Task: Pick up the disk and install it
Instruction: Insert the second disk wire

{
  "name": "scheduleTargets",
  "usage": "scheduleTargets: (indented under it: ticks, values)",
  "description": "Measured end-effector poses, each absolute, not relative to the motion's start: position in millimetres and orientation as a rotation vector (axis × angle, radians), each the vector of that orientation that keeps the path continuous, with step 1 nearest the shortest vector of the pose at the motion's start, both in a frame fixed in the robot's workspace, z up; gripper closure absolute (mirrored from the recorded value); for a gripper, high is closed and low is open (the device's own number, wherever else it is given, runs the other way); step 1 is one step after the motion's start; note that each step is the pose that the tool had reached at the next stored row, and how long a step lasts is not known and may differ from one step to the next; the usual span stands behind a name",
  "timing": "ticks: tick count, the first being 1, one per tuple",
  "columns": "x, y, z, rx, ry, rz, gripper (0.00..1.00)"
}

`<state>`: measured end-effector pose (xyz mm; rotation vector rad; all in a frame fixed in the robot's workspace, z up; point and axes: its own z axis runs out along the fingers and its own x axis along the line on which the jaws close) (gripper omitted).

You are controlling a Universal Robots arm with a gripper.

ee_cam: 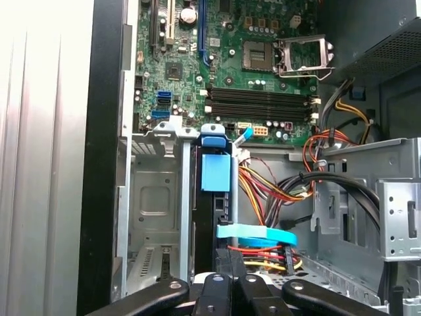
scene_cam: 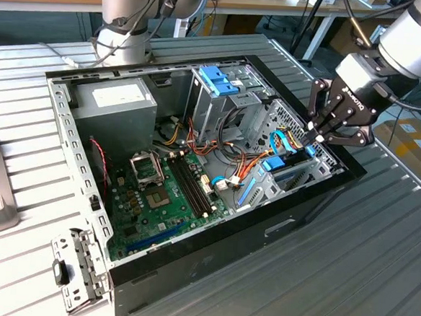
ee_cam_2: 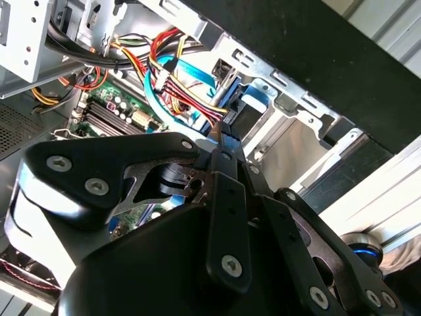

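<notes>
Disk (ee_cam: 215,172), blue rail up, stands on edge in the drive bay (ee_cam: 155,217) beside the motherboard (ee_cam: 250,66). My pincer (scene_cam: 315,136) sits at its rear edge, fingers drawn together, seemingly pressing it home. I judge seating remains.

In the first wrist view the open metal bay (ee_cam: 152,217) lies clear at nine o'clock of the disk (ee_cam: 216,172). Bundled cables (ee_cam: 276,191) crowd its three o'clock, toward the drive cage (ee_cam: 368,197).
</notes>
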<state>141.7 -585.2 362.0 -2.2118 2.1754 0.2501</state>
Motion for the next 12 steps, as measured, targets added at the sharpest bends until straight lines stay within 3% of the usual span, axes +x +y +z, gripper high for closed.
scheduleTargets:
  ticks: [12]
  values:
    - [153.3,-585.2,371.0,-2.212,2.176,0.250,0.89]
